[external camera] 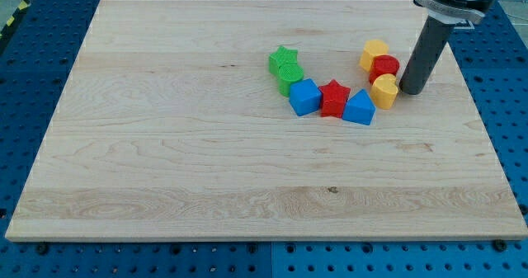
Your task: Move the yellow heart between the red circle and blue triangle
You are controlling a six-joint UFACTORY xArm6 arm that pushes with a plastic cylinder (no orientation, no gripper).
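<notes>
The yellow heart (pixel 384 90) lies right of centre, touching the red circle (pixel 385 66) above it and close to the blue triangle (pixel 360 108) at its lower left. My tip (pixel 410 91) rests just right of the yellow heart, touching or nearly touching it. A second yellow block (pixel 374 54) sits against the red circle's upper left.
A red star (pixel 334 98) and a blue cube (pixel 305 96) line up left of the blue triangle. A green star (pixel 283 60) and a green round block (pixel 290 76) sit above the blue cube. The wooden board (pixel 165 146) ends near the view's right.
</notes>
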